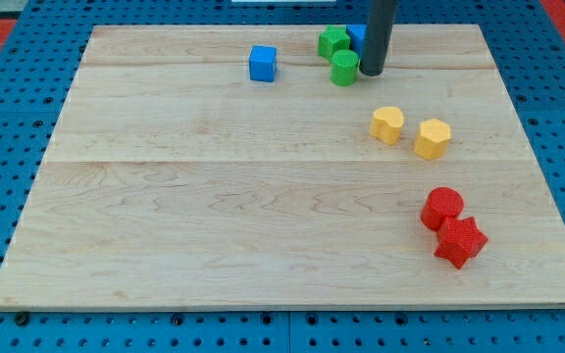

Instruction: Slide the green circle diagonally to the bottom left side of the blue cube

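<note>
The green circle (344,68) stands near the view's top, right of centre. My tip (372,72) rests on the board just to its right, close to touching it. The blue cube (262,63) sits alone further to the view's left, at about the same height. A second green block (333,42), of irregular shape, lies just above and left of the circle. Another blue block (356,36) is partly hidden behind the rod.
A yellow heart-like block (387,125) and a yellow hexagon-like block (433,138) lie at the view's right. A red cylinder (443,208) and a red star-like block (460,242) sit lower right. The wooden board (214,216) rests on blue pegboard.
</note>
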Action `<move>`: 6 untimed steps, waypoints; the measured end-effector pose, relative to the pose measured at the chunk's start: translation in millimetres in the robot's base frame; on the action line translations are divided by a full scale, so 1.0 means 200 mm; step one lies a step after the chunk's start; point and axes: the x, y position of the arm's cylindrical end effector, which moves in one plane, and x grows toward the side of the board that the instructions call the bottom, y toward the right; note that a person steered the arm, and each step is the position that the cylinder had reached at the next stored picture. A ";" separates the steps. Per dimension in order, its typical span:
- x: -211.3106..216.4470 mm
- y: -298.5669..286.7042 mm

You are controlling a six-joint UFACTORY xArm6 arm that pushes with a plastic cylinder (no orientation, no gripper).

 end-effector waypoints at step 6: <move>0.02 -0.36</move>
